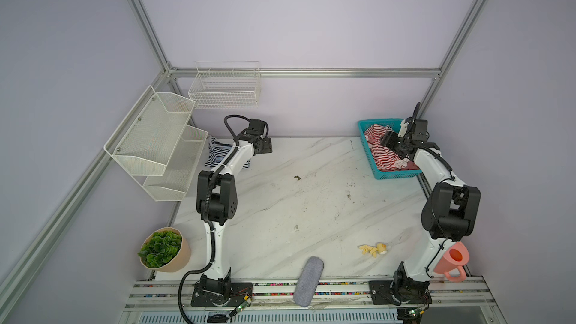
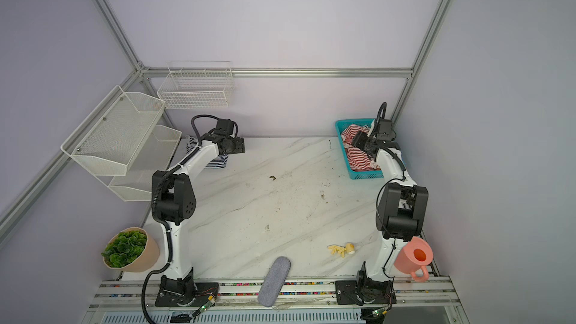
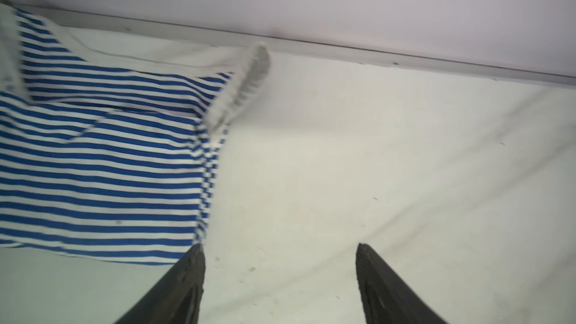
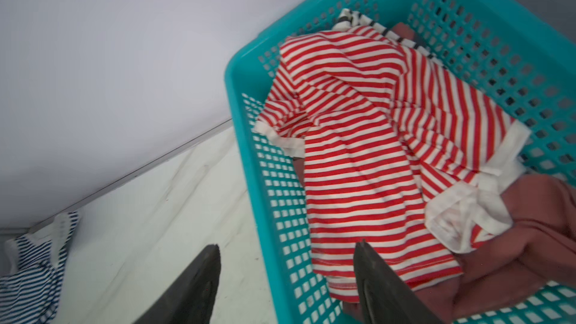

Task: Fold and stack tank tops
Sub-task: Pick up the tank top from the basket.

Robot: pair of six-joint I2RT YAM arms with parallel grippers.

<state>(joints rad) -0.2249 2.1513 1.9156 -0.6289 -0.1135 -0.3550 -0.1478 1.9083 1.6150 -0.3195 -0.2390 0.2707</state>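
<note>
A navy-and-white striped tank top [image 1: 218, 152] [image 2: 216, 162] lies flat at the table's far left, partly hidden behind my left arm. In the left wrist view the navy top [image 3: 103, 166] spreads beside my left gripper [image 3: 280, 246] [image 1: 265, 146]. That gripper is open and holds nothing, with one fingertip at the shirt's edge. A red-and-white tank top [image 1: 378, 152] [image 4: 358, 151] lies crumpled in the teal basket [image 1: 396, 176] [image 4: 246, 120] at the far right. My right gripper [image 4: 286, 246] [image 1: 388, 140] is open above the basket's wall, one finger over the red top.
A dusty-pink cloth [image 4: 514, 244] and a dark-striped cloth [image 4: 358, 21] also lie in the basket. White mesh shelves [image 1: 156, 144] and a wire basket [image 1: 224, 88] hang at the left. A plant pot [image 1: 163, 250], grey felt case [image 1: 308, 282], yellow bits [image 1: 374, 249] and pink pitcher [image 1: 452, 260] line the front.
</note>
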